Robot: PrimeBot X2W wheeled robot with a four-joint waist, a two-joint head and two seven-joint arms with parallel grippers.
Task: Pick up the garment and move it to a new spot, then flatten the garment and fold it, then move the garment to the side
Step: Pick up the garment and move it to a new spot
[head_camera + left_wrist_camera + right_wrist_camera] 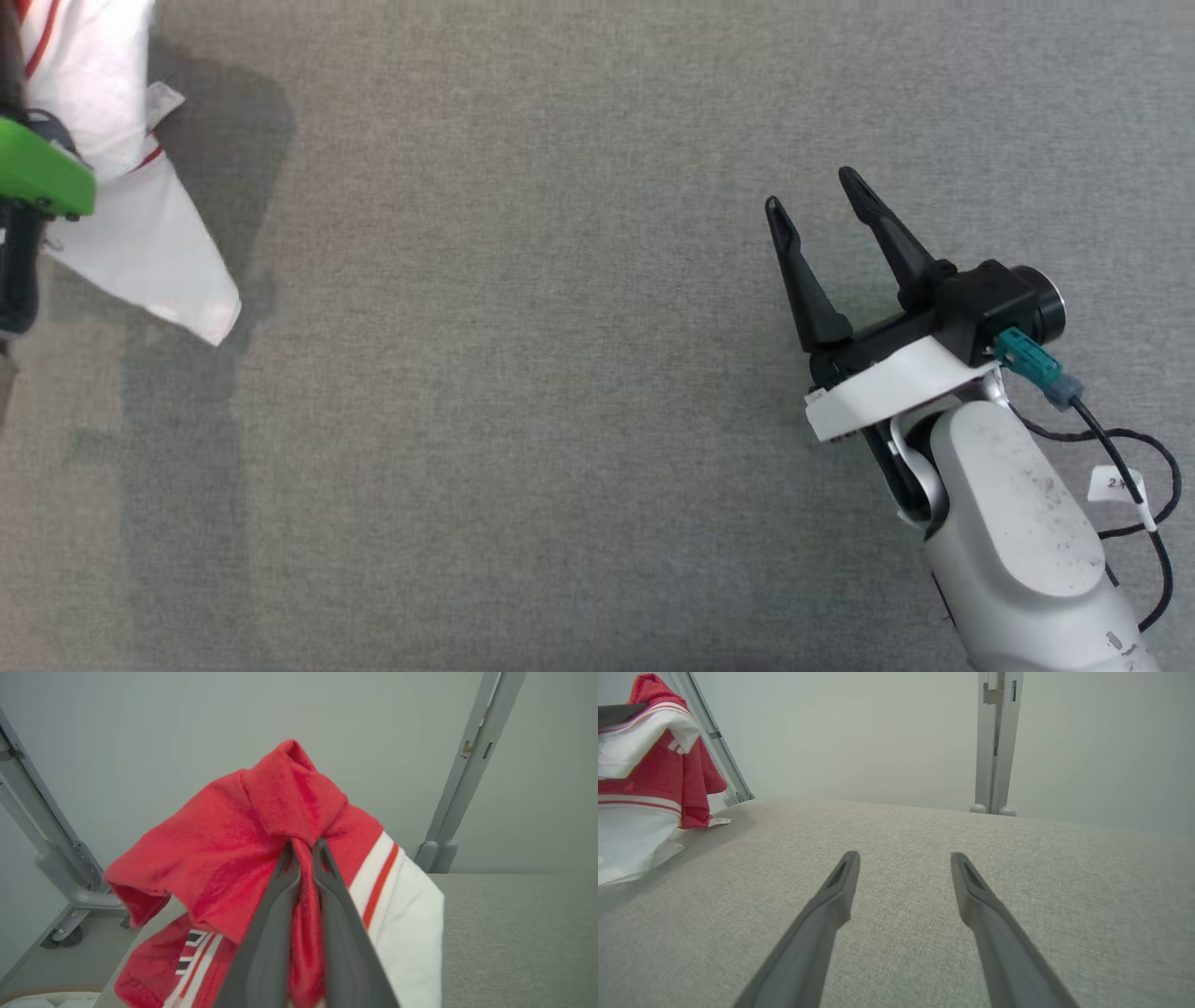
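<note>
Left gripper (306,848) pinched tight on a red fold of the red-and-white garment (219,858), garment bunched up at far left of grey table (579,392), right gripper (810,191) spread wide, holding nothing, well apart

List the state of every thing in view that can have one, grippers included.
left gripper, shut on the garment, pinching its red part
garment, bunched, not folded, hanging from the left gripper
right gripper, open, holding nothing, over the table
</note>
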